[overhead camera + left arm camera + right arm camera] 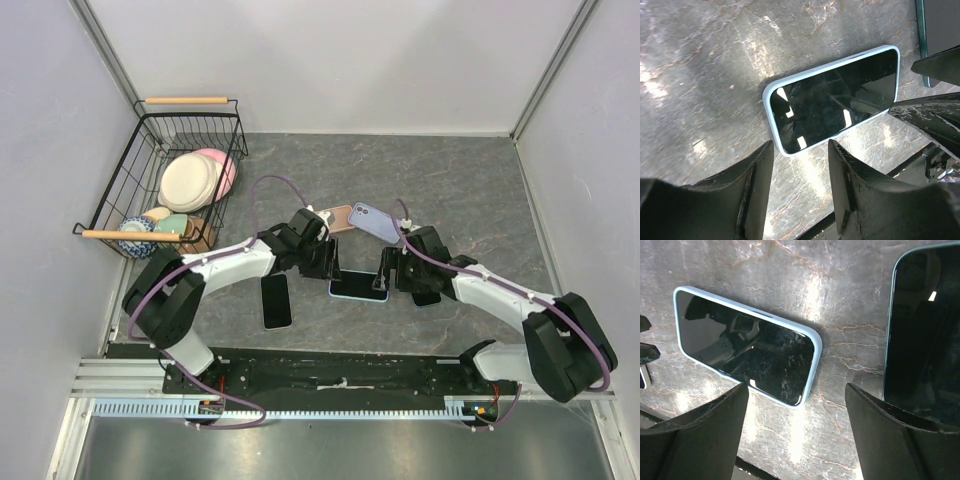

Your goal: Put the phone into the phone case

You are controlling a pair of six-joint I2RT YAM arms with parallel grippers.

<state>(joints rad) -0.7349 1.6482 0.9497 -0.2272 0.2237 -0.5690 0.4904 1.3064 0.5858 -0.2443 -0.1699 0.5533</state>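
Phone (358,286) lies flat, screen up, centre of the worktop (480,200), btwn my two wrists. Pale-blue case (816,357) rims the glass all round in both wrist views, so I'd say it's seated already, or v. nearly.

Handling, my guess: stiff slab, light, glass face slick and scratchable, rubbery rim far grippier. Take it across the long edges on the rim, not on the screen. To check the fit, press the corners, gently.

Left end effector (800,150): fingers apart w/ a narrow gap, nothing held, tips low just beside one short end. Right end effector (796,390): fingers wide apart, nothing held, over the other end. Both forearms angle inward, wrists pitched down. Spare black phone (276,300) lies near my left arm.
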